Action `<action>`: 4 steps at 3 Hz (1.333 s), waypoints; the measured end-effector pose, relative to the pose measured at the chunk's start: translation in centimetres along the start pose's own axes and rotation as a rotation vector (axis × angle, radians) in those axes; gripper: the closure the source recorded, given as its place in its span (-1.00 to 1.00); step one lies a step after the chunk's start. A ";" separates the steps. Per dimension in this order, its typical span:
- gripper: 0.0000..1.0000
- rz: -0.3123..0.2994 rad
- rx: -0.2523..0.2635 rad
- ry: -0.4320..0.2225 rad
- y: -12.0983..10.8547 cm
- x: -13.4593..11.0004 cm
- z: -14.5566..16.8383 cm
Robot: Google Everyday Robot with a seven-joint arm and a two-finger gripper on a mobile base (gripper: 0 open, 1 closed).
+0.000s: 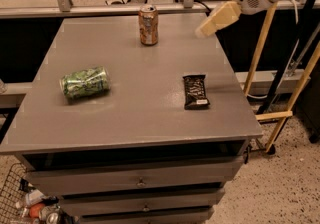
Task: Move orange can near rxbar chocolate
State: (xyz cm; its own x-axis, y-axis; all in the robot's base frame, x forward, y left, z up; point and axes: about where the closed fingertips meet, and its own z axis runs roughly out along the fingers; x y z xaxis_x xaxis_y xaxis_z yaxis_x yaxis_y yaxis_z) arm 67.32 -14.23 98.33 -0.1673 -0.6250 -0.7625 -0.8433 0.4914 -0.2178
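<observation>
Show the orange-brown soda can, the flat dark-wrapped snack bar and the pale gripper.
orange-brown soda can (148, 27): camera view, side wall.
dark-wrapped snack bar (195, 91): camera view, wrapper middle.
pale gripper (206, 28): camera view, tip, over grey table (135, 118), far right.

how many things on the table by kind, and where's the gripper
cans: 2 (orange can upright, green can on its side)
snack bars: 1 (rxbar chocolate)
total: 3
gripper: in the air over the table's far right edge
</observation>
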 end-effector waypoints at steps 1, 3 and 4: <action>-1.00 0.103 0.042 0.018 -1.5 -0.5 4.5; -1.00 0.206 0.055 0.109 -1.8 -2.1 12.4; -1.00 0.168 -0.010 0.100 -0.8 -3.2 15.3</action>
State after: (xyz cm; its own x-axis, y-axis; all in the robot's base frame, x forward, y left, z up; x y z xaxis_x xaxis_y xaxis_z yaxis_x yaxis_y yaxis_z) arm 76.37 -3.29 91.62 -0.3552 -0.5922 -0.7233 -0.8043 0.5879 -0.0864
